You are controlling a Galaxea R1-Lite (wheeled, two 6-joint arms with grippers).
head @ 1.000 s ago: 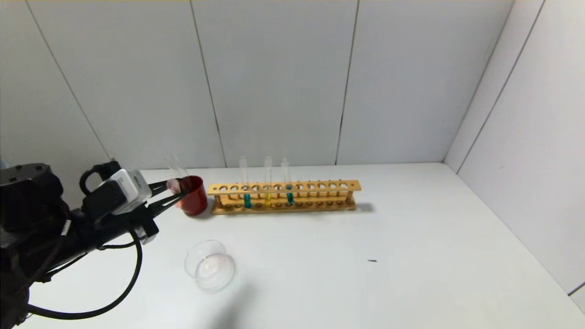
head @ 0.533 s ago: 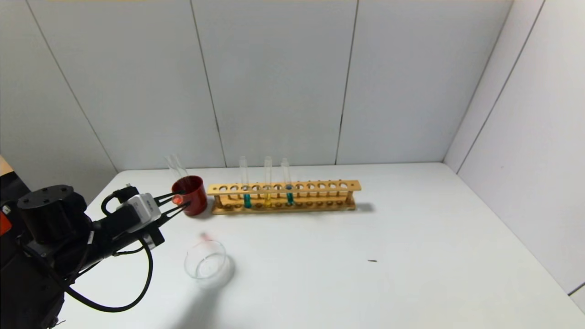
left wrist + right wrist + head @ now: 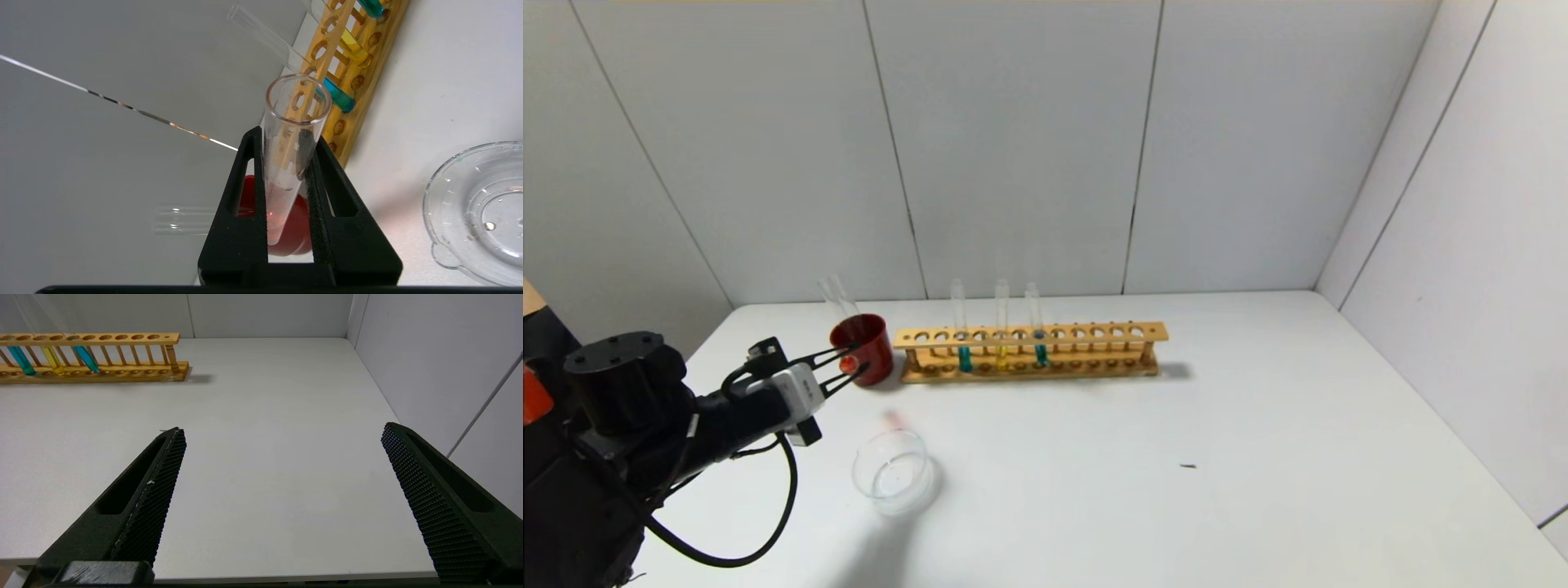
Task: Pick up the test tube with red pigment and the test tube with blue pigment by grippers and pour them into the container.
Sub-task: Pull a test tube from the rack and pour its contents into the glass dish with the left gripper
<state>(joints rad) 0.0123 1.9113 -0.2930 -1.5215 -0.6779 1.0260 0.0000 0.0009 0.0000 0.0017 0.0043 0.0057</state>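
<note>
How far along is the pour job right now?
Done: the red-liquid glass test tube is out of the wooden rack, clamped in the left gripper. In hand: carrying it near the dark red cup. Left: the clear glass dish shows no pigment; blue-liquid tubes remain racked. Right gripper open, idle.
</note>
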